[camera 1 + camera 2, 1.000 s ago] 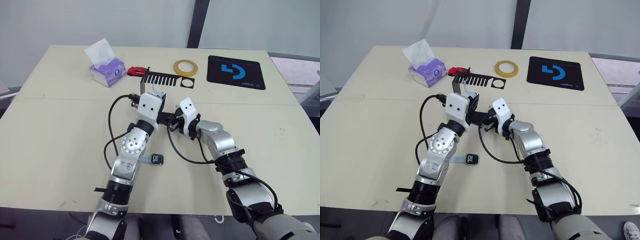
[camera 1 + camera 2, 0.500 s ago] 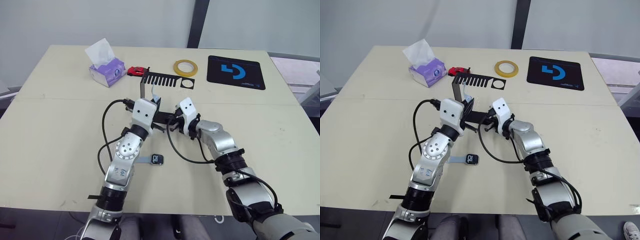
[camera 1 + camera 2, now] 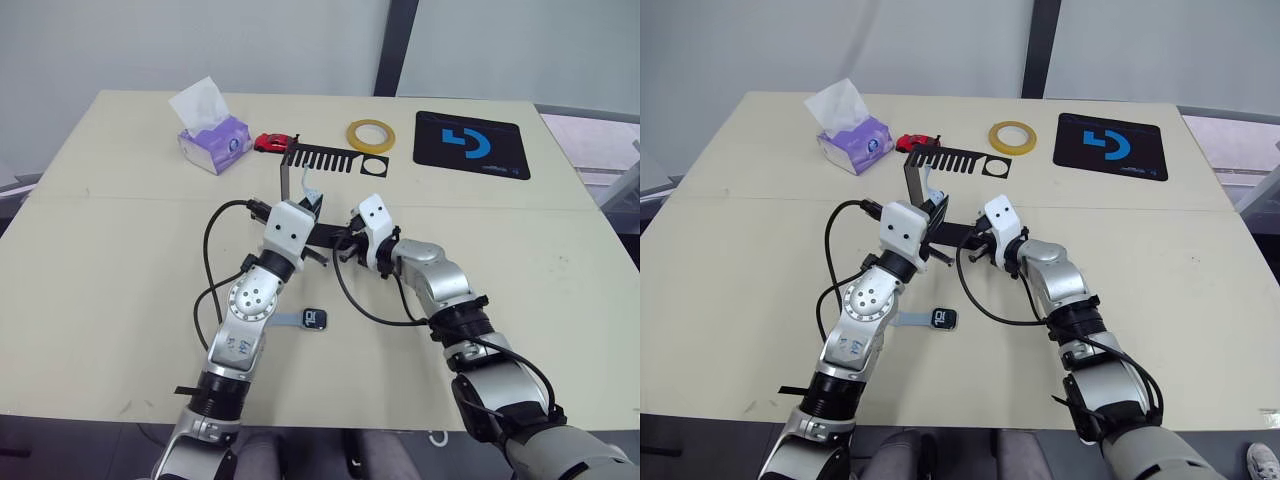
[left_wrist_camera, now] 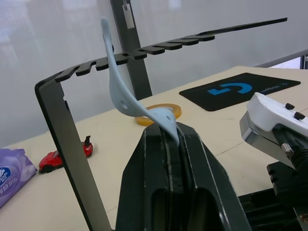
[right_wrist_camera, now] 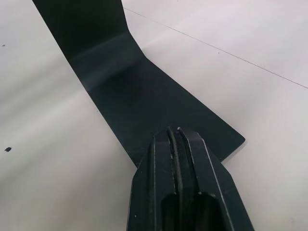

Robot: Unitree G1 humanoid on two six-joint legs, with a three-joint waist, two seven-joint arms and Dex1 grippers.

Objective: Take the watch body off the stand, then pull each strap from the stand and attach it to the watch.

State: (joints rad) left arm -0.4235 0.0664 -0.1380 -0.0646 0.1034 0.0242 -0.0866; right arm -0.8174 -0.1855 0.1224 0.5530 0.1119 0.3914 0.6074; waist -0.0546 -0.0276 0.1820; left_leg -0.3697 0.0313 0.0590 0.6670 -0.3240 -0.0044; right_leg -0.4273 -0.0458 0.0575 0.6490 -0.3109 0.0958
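The thin black bent-sheet stand (image 3: 325, 160) has its flat foot largely hidden behind the two arms in the head views. The digits on the small rounded-square grey watch body (image 3: 314, 319) look like 10. The pale blue-grey flexible strap (image 4: 127, 91) disappears at its lower end between the left gripper's (image 4: 169, 139) black fingers.

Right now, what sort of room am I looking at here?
Probably a lab or office test room: a plain beige table against a bare wall, holding a tissue pack, a roll of tape and a black mouse mat.
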